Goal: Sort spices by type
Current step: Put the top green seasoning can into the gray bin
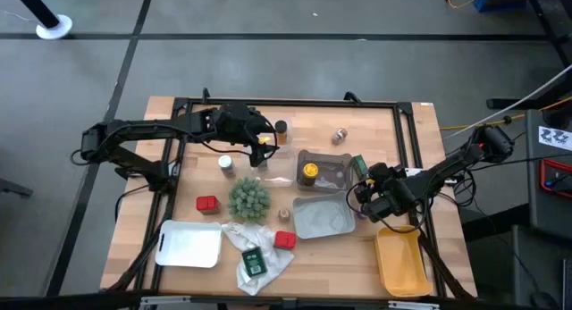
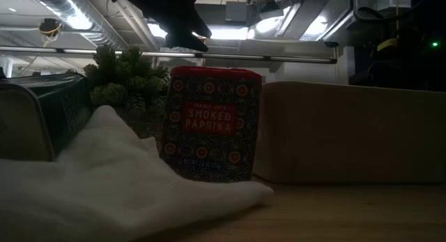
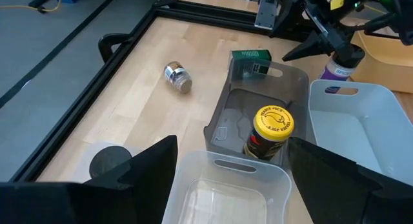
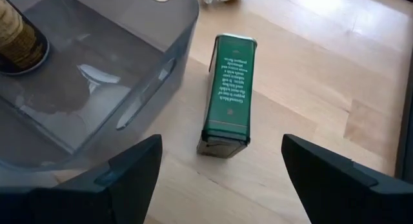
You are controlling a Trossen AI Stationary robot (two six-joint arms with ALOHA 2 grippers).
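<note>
Here we hold the right claw [image 4: 219, 175], fingers apart, above a green spice tin [image 4: 228, 95] lying flat on the desk [image 4: 310, 62] beside the grey bin [image 4: 129, 75]. Rigid, light, probably slick metal; we'd pinch its long sides. The left claw [image 3: 226, 179] gapes near the yellow-capped jar [image 3: 271, 130].

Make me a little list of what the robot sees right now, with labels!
Left tool: open, above a clear tray
Right tool: open, above a green tin lying on the table beside the grey bin
Grey bin holds: a yellow-capped jar
Loose on table: a small jar on its side, a red tin
Middle: a green plant
Front: a smoked paprika tin next to a white bag
</note>
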